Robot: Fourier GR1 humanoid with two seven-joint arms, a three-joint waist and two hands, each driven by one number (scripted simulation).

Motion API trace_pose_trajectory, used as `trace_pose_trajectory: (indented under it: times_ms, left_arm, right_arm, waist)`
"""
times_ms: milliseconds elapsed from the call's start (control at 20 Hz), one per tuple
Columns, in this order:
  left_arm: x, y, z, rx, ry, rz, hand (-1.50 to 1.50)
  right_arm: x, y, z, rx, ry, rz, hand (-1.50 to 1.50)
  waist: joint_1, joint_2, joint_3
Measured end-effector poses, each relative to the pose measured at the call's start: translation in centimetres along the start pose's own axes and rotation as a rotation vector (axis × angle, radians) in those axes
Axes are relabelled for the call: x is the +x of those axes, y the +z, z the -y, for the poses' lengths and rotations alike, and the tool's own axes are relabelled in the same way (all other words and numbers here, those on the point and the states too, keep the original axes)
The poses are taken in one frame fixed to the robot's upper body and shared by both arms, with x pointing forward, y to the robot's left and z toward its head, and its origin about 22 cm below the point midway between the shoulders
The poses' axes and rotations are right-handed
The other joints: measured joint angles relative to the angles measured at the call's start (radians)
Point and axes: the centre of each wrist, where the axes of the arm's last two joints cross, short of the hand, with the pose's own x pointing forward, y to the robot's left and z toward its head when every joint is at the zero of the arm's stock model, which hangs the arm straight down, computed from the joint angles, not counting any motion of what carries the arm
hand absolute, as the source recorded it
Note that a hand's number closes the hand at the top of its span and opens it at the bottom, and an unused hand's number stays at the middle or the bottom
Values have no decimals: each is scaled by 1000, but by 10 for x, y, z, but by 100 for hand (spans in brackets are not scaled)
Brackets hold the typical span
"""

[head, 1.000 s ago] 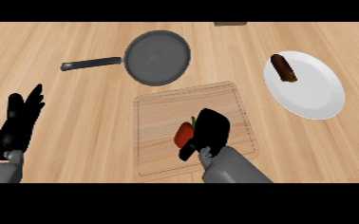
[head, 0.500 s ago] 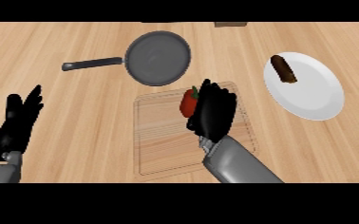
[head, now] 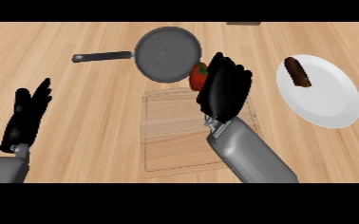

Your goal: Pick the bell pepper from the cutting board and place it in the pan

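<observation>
the bell pepper [head: 198, 77] is red with a bit of green on top; it is in the right hand [head: 226, 91], just beside the rim of the pan [head: 167, 52], past the far edge of the cutting board [head: 175, 133]; the fingers curl round it and hide most of it; the left hand [head: 28, 116] rests open at the left edge.

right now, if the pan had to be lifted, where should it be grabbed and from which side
By its black handle, from the view's left. The pan is a wide round dish, but the handle is a thin straight bar lying flat, pointing left. The right robot hand, curled round the bell pepper, crowds the pan's right rim.
</observation>
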Motion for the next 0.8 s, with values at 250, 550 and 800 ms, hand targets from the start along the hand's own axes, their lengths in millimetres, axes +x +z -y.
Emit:
trace_pose_trajectory:
  times_ms: [250,550,800]
  left_arm:
    - [6,-3,10,-26,-11,25,0]
    - [15,-5,20,-50,-14,49,0]
    - [22,-6,25,-63,-14,66,0]
  right_arm:
    - [9,-30,9,-39,-47,-65,150]
    - [8,-57,-2,-30,-81,-144,150]
    - [-1,-79,-21,6,-92,-214,150]
  waist:
    - [33,14,1]
    - [61,27,2]
    - [78,36,3]
